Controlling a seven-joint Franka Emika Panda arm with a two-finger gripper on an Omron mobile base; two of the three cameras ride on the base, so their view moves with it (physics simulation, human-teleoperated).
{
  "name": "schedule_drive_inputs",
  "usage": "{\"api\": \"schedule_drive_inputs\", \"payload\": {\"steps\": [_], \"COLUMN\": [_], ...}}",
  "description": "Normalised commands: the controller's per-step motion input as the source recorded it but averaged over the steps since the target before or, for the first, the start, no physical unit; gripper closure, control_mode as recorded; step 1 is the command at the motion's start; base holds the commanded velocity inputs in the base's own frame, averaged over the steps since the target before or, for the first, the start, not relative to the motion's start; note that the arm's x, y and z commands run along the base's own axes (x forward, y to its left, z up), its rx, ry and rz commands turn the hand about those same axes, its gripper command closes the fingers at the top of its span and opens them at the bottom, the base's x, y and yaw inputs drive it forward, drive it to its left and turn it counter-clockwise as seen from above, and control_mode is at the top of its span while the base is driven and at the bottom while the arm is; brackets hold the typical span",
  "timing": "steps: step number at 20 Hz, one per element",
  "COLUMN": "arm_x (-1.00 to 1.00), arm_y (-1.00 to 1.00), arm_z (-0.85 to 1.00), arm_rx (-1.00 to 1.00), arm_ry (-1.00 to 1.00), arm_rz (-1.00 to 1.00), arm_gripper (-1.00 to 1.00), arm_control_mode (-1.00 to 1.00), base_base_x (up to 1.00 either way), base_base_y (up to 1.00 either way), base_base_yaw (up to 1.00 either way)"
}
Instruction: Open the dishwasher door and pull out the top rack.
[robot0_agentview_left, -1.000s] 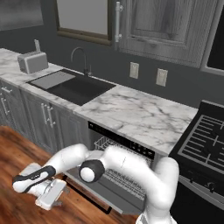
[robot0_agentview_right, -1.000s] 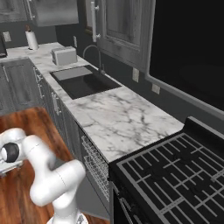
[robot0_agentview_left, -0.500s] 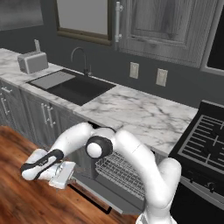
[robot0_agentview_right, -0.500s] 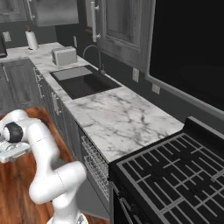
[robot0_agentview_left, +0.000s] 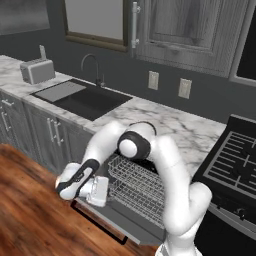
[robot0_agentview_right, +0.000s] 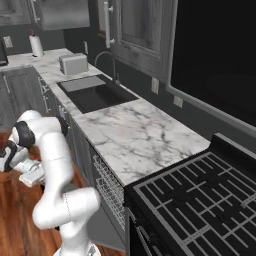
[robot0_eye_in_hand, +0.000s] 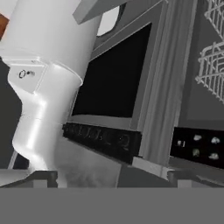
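- The flat plain grey dishwasher door (robot0_agentview_left: 127, 220) with its wide black bar handle (robot0_agentview_left: 97, 223) lay dropped open, nearly level above the wooden floor (robot0_agentview_left: 30, 215), under the white marble counter (robot0_agentview_left: 165, 122).
- The shallow white wire-grid top rack (robot0_agentview_left: 137, 182) sat in the opening, its front edge showing out over the door; in the right base view it appeared edge-on as a wire grid (robot0_agentview_right: 112, 192) below the counter edge.
- The white two-finger gripper (robot0_agentview_left: 100, 191) hung just beside the rack's front left corner, over the door's outer part, its fingers spread wide and holding nothing.
- Judged from its thin wire, the rack looked light and stiff, likely to roll out smoothly on its runners; the front top wire near the middle seemed the best place to hook or pinch, since a pull at one corner could skew it.
- Against the earlier frames, the arm had swung up and inward from low near the floor, bringing the hand from well left of the door to the rack's front; the fingers had stayed wide.
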Motion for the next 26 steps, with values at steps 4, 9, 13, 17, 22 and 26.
{"api": "schedule_drive_inputs", "payload": {"steps": [4,9,13,17,22,26], "arm_x": [0.01,-0.03,0.00,0.00,-0.11,-0.10], "arm_y": [-0.36,-0.59,-0.67,-0.36,-0.05,-0.01], "arm_z": [-0.17,-0.17,0.05,-0.02,-0.13,-0.03], "arm_rx": [0.29,0.66,0.41,0.10,-0.09,-0.07], "arm_ry": [-0.01,0.02,-0.12,-0.28,-0.41,-0.22], "arm_rz": [-0.04,0.00,0.00,0.00,0.06,-0.03], "arm_gripper": [-1.00,-1.00,-1.00,-1.00,-1.00,-1.00], "arm_control_mode": [-1.00,-1.00,-1.00,-1.00,-1.00,-1.00], "base_base_x": [0.00,0.00,0.00,0.00,0.00,0.00], "base_base_y": [0.00,0.00,0.00,0.00,0.00,0.00], "base_base_yaw": [0.00,0.00,0.00,0.00,0.00,0.00]}}
